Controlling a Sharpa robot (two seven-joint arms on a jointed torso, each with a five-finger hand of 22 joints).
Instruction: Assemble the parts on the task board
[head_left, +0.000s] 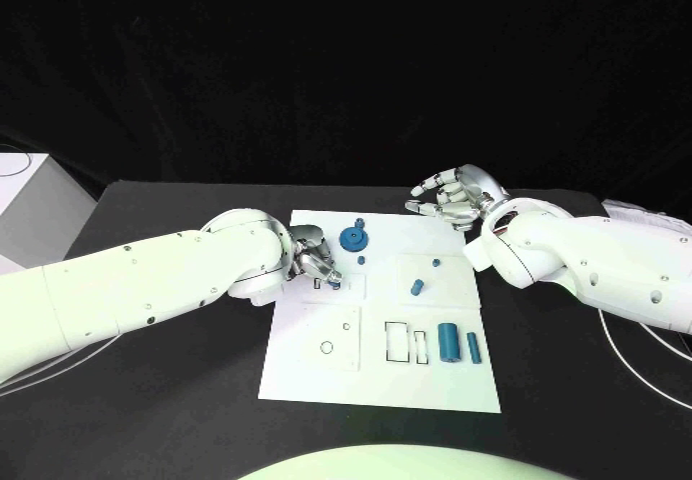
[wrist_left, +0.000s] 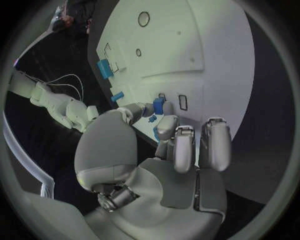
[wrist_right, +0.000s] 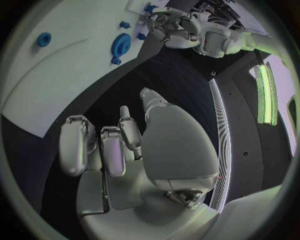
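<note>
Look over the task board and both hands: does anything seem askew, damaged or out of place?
Nothing stands out. The task board lies flat and unbroken, the blue parts rest on it, the left hand works a small blue part at its edge, and the right hand hovers empty above the far corner.

The head camera looks down on the task board (head_left: 378, 390) (from far up); both wrist cameras see it close.

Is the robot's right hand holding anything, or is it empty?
Empty. The right robot hand hovers beyond the task board's far corner, fingers loosely curled, nothing between them.
</note>
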